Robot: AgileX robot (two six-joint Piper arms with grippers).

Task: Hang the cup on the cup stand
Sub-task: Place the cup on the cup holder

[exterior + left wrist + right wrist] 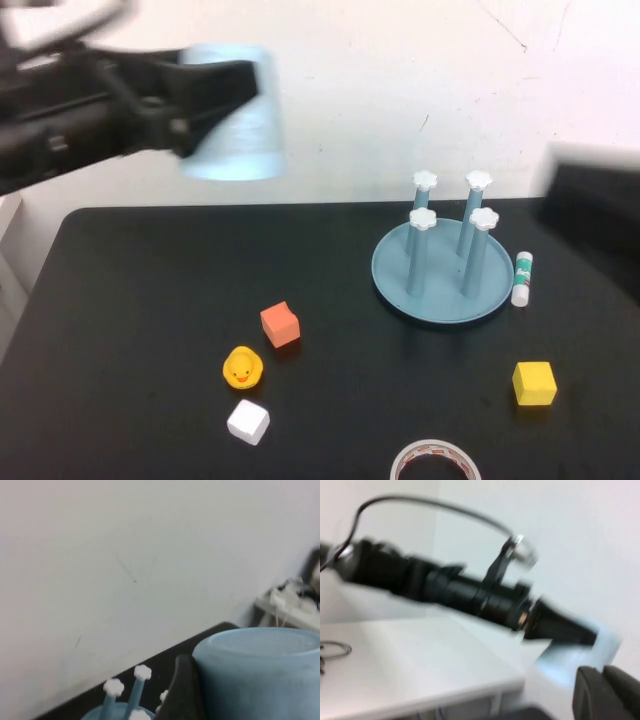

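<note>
My left gripper (215, 95) grips the light blue cup (235, 115) and holds it high above the table's back left, blurred by motion. In the left wrist view the cup (260, 675) fills the lower right, with one black finger (182, 690) against its side. The cup stand (440, 300), a round blue dish with four white-capped posts, stands at the table's right, well away from the cup; its posts show in the left wrist view (125, 690). My right gripper (605, 692) is shut and empty; its arm is a dark blur at the right edge (595, 190).
An orange cube (280, 324), a yellow duck (242, 368) and a white cube (248, 421) lie front left. A glue stick (522, 278) lies right of the stand. A yellow cube (534, 383) and a tape roll (435, 462) are front right.
</note>
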